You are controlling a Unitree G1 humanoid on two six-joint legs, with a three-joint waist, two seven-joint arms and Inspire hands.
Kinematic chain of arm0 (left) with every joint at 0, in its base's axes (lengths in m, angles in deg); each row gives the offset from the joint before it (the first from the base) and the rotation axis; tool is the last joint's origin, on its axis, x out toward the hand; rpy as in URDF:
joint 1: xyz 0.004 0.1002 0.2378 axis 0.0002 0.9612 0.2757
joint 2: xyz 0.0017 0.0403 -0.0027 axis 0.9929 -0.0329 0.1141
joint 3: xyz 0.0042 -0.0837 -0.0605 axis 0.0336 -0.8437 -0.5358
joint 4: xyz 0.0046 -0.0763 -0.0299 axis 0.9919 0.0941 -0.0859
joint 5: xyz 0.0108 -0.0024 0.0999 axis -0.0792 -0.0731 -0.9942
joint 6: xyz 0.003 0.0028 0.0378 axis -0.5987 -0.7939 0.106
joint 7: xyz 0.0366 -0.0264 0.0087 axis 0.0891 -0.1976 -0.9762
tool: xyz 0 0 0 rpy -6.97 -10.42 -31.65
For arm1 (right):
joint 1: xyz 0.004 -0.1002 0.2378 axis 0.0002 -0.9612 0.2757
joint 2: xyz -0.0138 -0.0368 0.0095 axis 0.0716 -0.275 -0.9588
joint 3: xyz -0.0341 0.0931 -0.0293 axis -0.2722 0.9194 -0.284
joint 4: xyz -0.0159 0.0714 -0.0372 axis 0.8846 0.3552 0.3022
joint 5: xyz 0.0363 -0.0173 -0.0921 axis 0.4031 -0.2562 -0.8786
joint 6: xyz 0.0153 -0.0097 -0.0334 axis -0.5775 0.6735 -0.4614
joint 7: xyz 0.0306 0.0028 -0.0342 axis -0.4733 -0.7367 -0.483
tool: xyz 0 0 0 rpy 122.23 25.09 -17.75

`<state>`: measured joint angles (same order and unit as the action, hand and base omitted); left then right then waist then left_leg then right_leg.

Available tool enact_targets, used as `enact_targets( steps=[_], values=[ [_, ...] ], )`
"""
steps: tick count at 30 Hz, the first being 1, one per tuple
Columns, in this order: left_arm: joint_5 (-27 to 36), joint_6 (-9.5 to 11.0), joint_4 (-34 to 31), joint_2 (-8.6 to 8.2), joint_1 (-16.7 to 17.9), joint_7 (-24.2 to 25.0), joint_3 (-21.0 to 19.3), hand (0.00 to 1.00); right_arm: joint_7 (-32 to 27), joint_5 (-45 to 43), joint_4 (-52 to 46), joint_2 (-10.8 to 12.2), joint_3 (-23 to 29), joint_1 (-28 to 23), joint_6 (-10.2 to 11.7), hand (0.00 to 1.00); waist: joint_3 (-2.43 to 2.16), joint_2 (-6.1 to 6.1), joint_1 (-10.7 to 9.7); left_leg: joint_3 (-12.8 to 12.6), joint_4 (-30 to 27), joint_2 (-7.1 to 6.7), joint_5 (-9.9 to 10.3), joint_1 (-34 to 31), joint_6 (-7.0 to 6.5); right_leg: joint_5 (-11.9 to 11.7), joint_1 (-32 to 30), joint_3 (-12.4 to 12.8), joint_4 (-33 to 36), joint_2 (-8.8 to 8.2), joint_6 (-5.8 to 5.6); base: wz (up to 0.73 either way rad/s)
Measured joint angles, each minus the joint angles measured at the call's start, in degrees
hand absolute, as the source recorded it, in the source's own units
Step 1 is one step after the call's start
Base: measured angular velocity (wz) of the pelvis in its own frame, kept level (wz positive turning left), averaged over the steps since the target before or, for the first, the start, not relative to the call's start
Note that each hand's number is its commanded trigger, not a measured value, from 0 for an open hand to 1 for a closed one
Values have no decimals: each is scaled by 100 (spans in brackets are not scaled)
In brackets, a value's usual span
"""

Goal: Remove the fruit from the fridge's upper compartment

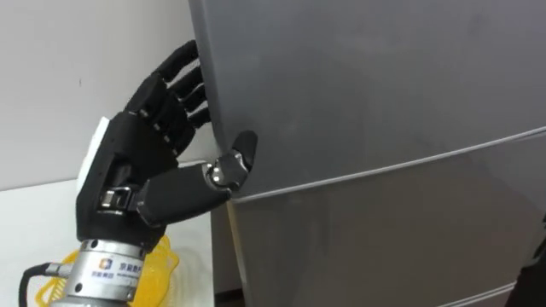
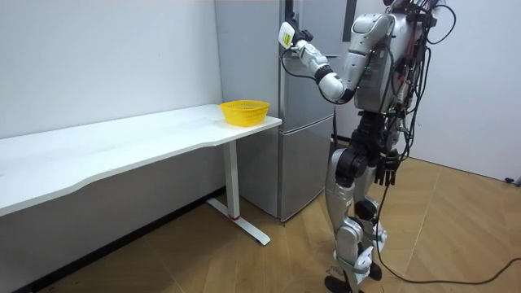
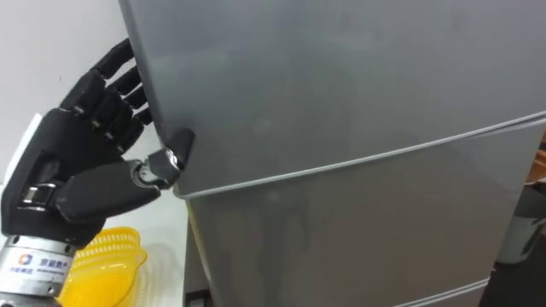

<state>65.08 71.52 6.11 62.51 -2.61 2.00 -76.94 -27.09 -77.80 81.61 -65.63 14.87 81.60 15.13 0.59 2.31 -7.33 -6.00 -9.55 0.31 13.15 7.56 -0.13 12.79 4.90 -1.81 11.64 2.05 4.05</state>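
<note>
The grey fridge's upper door (image 1: 367, 77) is closed, and a thin seam divides it from the lower door (image 1: 384, 239). My left hand (image 1: 136, 162) is raised at the upper door's left edge. Its fingers curl round behind that edge while the thumb presses on the door's front just above the seam. The room view has me standing upright in front of the fridge (image 2: 313, 81), left hand (image 2: 291, 39) up at the door. My right hand (image 2: 391, 168) hangs low by my side.
A yellow basket (image 1: 166, 260) stands on the end of a long white table (image 2: 122, 146) just left of the fridge, below my left wrist. A white wall runs behind the table. Wooden floor lies behind me.
</note>
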Motion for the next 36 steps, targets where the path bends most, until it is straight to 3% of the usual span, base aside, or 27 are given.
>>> enact_targets(
  steps=[10, 17, 26, 36],
  values=[
    [-146, -83, 5, -13, -1, -18, 5, 100, 66, 2, -9, -8, -156, -15, -25, 0, -1, 2, 13, 0, -7, -9, 0, -18, 0, -9, -4, 4, -1, -8, -15, 1],
    [-165, -114, -14, -15, -6, 28, 35, 100, 210, 1, -70, -22, -204, -18, -25, 0, -30, 44, 106, -7, -11, -16, -1, -23, -2, -19, -13, 18, -2, -16, -32, 0],
    [-133, -129, -21, -23, -5, 32, 94, 100, 302, -60, -94, -144, -377, -14, -24, 0, -39, 41, 135, -6, -10, -12, -1, -20, -2, -23, 5, 10, -8, -19, -37, 0],
    [1197, -179, -21, -7, 32, 466, 298, 100, 461, -152, -108, -147, -675, 69, -16, 0, -46, 23, 155, -4, -50, -18, -4, -143, -7, -73, 1, -23, -114, -68, -77, 8]
  ],
)
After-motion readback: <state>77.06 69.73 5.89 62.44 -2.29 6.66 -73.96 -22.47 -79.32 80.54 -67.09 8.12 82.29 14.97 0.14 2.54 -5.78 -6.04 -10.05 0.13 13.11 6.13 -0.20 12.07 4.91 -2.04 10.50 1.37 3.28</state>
